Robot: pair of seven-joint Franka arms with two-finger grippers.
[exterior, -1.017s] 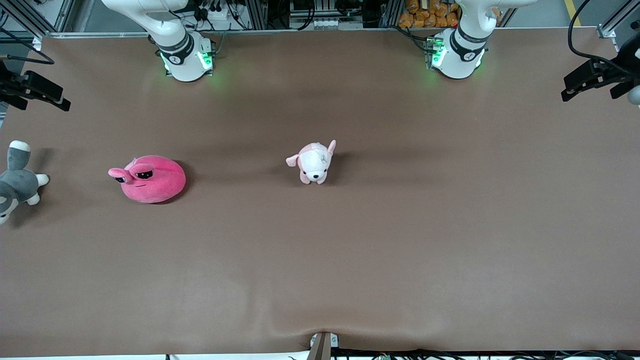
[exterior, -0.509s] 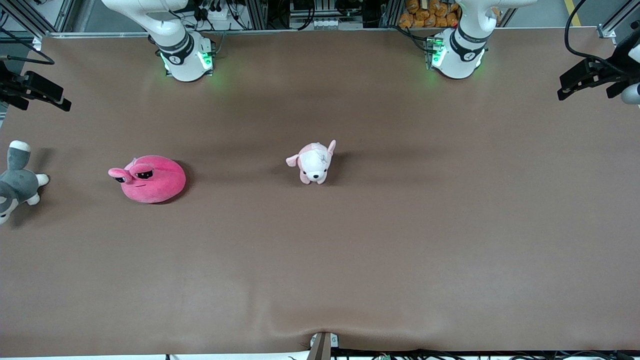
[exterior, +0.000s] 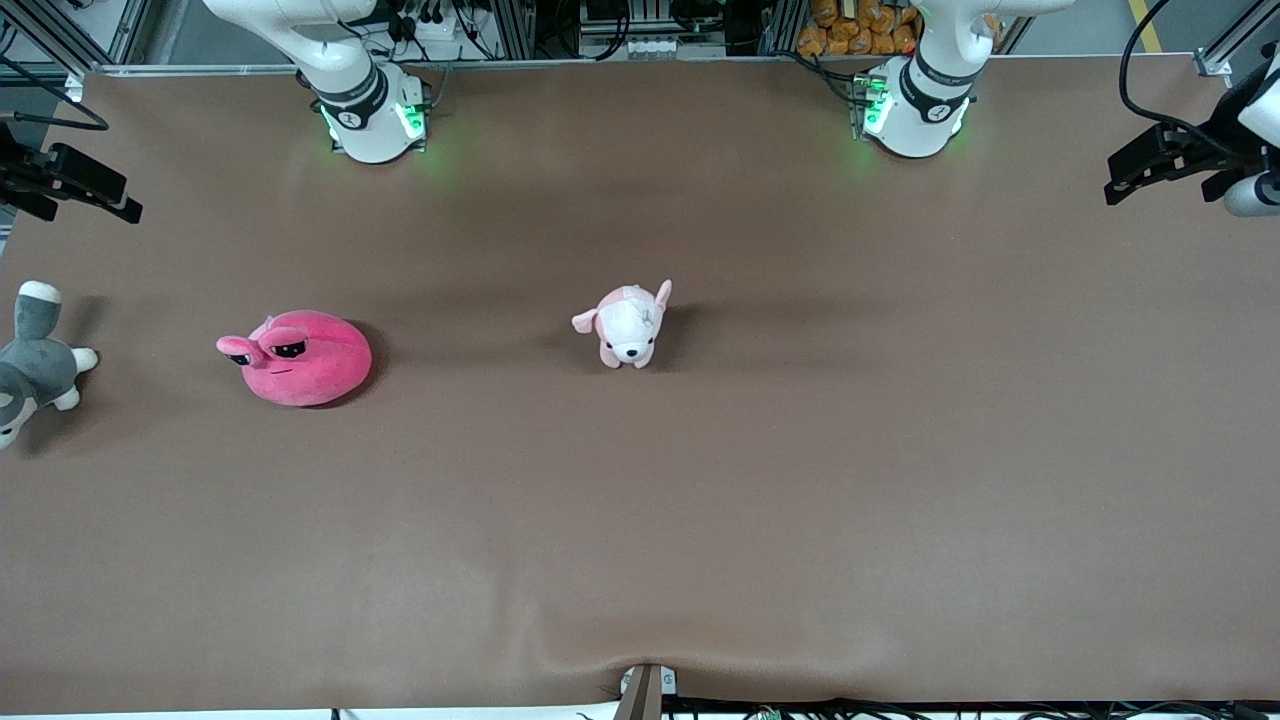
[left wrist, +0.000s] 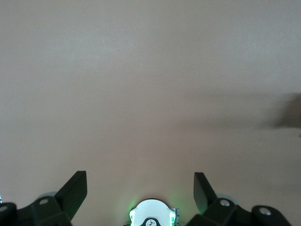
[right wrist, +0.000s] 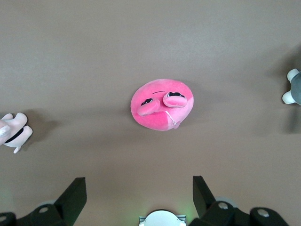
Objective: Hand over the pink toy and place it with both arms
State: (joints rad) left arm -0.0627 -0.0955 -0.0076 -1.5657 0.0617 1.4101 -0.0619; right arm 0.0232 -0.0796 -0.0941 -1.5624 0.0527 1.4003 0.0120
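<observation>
The pink toy [exterior: 300, 357], a hot-pink round blob with half-lidded eyes, lies on the brown table toward the right arm's end. The right wrist view shows the pink toy [right wrist: 162, 103] well clear of the right gripper [right wrist: 139, 183], which is open and empty. In the front view the right gripper [exterior: 110, 200] hangs over the table's edge at the right arm's end. The left gripper [exterior: 1125, 180] hangs over the table's left-arm end. In its own view the left gripper [left wrist: 139, 181] is open over bare table.
A small pale pink-and-white puppy plush [exterior: 628, 325] stands near the table's middle. A grey-and-white plush [exterior: 30, 365] lies at the edge at the right arm's end. The arm bases [exterior: 370, 110] [exterior: 915, 105] stand along the table's back edge.
The left gripper has drifted a little inward, toward the table's middle. The right gripper and the toys have not moved.
</observation>
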